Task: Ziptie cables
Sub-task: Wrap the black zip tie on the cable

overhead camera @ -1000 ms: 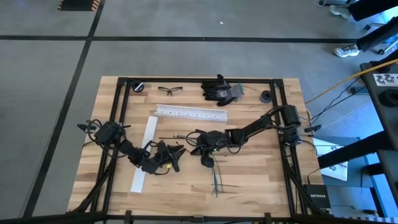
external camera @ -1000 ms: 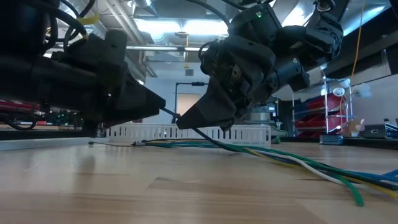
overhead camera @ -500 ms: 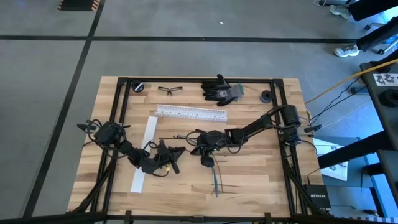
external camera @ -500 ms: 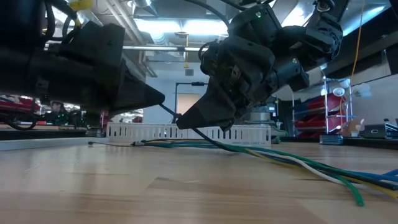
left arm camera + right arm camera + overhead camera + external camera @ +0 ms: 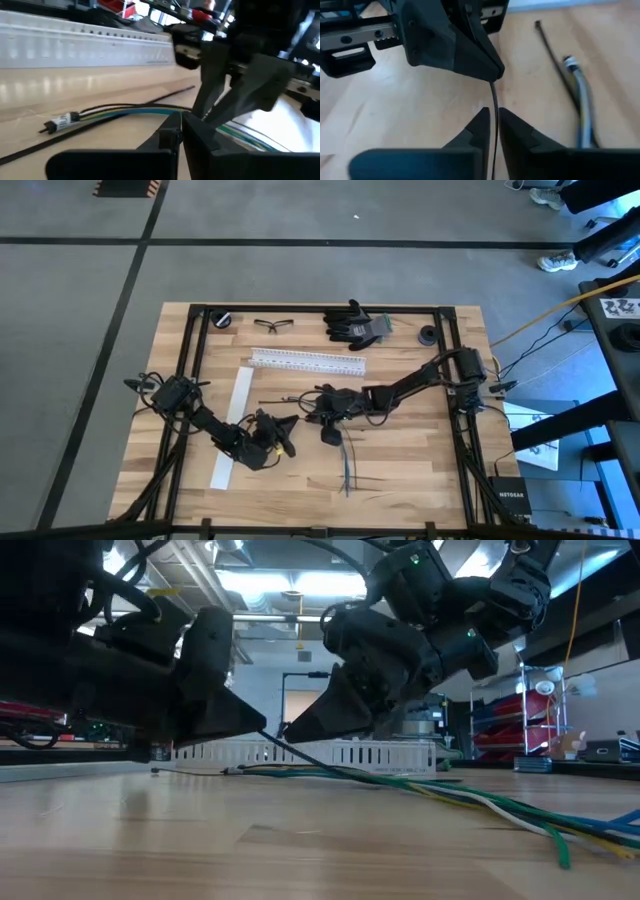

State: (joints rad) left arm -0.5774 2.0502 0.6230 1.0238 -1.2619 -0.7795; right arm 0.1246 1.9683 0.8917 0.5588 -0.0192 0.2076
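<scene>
Pinching one thin black strand between them, left tool (image 5: pixel 283 426) and right tool (image 5: pixel 312 412) face tip-to-tip above the cables (image 5: pixel 470 802).

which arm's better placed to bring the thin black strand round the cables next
Probably right: the right claw hangs directly over the cables, with the thin black strand reaching it; the left claw, shut on that strand, sits beside them.

- Where the cables (image 5: pixel 470 802) run under the right gripper (image 5: pixel 285 732), the gripper body hides them.
- Their far ends leave the low view at its edge.
- The label beside the left gripper (image 5: pixel 181 120) is too blurred to read.
</scene>
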